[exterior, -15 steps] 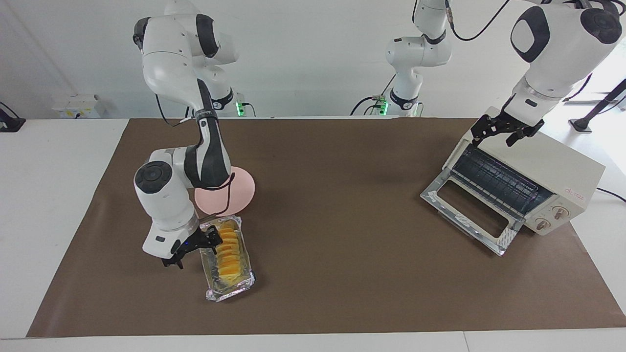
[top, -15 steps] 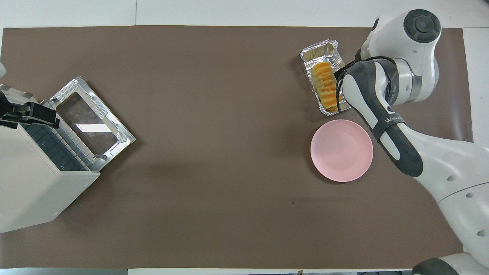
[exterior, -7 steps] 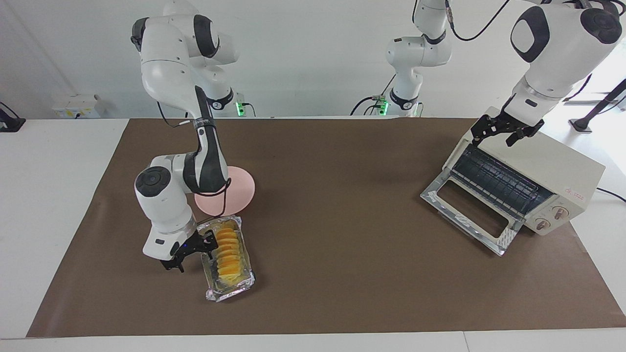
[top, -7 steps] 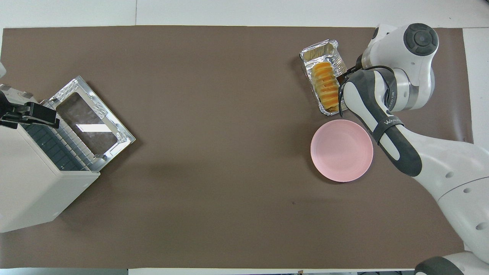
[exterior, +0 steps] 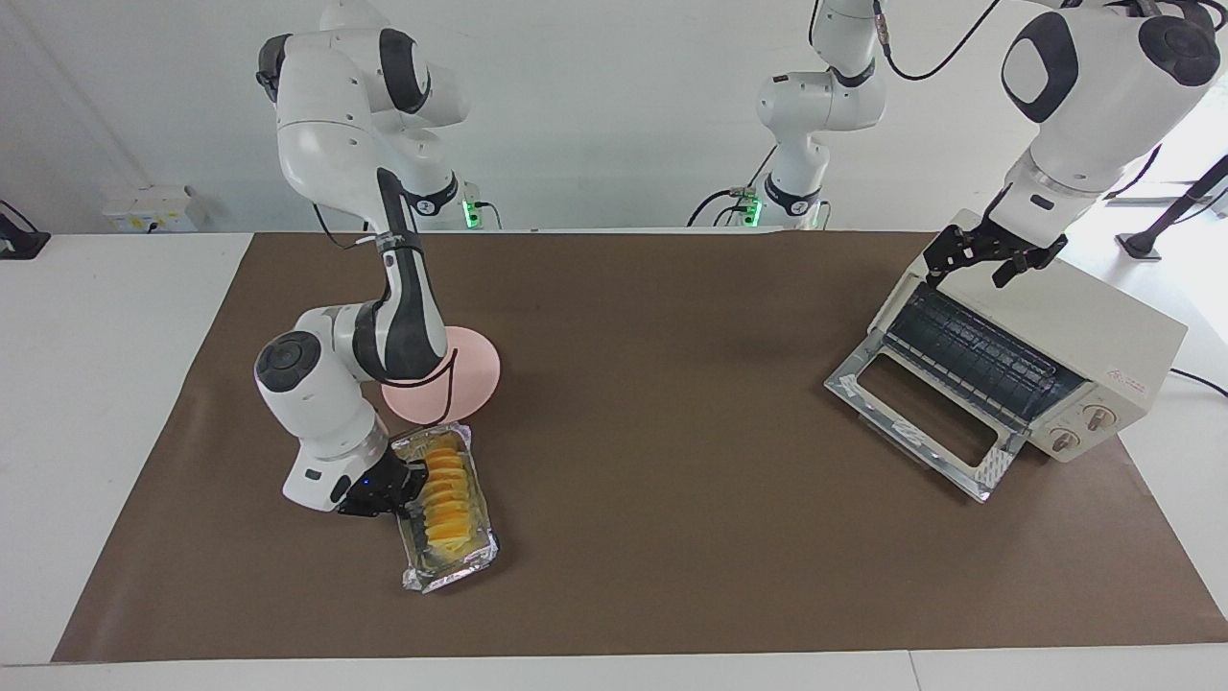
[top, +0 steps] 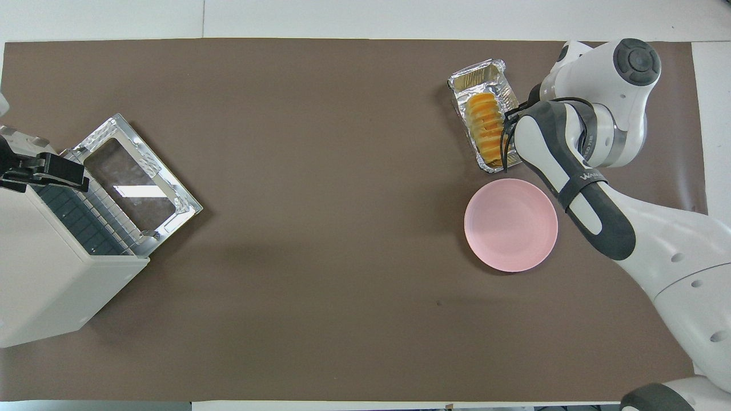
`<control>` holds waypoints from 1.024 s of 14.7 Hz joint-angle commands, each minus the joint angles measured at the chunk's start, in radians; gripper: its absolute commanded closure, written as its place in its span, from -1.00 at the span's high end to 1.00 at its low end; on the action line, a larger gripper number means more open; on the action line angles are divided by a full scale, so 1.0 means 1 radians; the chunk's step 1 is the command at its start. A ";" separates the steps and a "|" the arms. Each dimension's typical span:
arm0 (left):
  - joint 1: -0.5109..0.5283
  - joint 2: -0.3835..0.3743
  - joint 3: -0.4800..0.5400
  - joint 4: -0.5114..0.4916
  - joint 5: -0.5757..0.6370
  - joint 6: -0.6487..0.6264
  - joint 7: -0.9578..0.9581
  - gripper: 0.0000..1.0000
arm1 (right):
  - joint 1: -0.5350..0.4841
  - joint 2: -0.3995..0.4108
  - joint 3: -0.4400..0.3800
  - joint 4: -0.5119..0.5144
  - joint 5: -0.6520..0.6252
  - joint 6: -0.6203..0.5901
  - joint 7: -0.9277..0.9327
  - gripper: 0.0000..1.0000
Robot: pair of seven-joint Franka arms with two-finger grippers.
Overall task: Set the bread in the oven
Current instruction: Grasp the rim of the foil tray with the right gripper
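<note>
Facing view: right gripper is low at the foil tray holding the bread; its fingers seem closed on the rim, hard to tell. Left gripper, fingers apart, waits over the open oven.

White wall — white table, brown mat over it.

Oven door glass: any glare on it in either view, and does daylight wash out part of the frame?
Overhead view: the glass of the oven door carries a bright white reflection patch, hiding what lies under it. Facing view: the same door shows no glare, the brown mat reads through it; strong daylight whitens the upper corner beside the left arm, above the oven.
</note>
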 commanded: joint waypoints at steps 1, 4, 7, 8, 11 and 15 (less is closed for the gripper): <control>0.003 -0.023 0.001 -0.019 -0.013 -0.006 0.007 1.00 | -0.008 -0.028 0.006 -0.037 0.025 0.012 -0.019 -1.00; 0.003 -0.023 0.001 -0.019 -0.013 -0.006 0.007 1.00 | -0.011 -0.037 0.006 -0.019 0.024 -0.048 -0.021 -1.00; 0.004 -0.023 0.001 -0.019 -0.013 -0.004 0.007 1.00 | 0.005 -0.058 0.008 0.032 0.028 -0.160 0.001 -1.00; 0.003 -0.023 0.001 -0.019 -0.013 -0.004 0.007 1.00 | 0.005 -0.066 0.011 0.053 0.028 -0.201 0.043 -1.00; 0.003 -0.023 0.001 -0.019 -0.013 -0.006 0.007 1.00 | 0.036 -0.067 0.028 0.164 0.063 -0.367 0.224 -1.00; 0.003 -0.023 0.001 -0.019 -0.013 -0.006 0.007 1.00 | 0.169 -0.104 0.028 0.187 0.081 -0.422 0.551 -1.00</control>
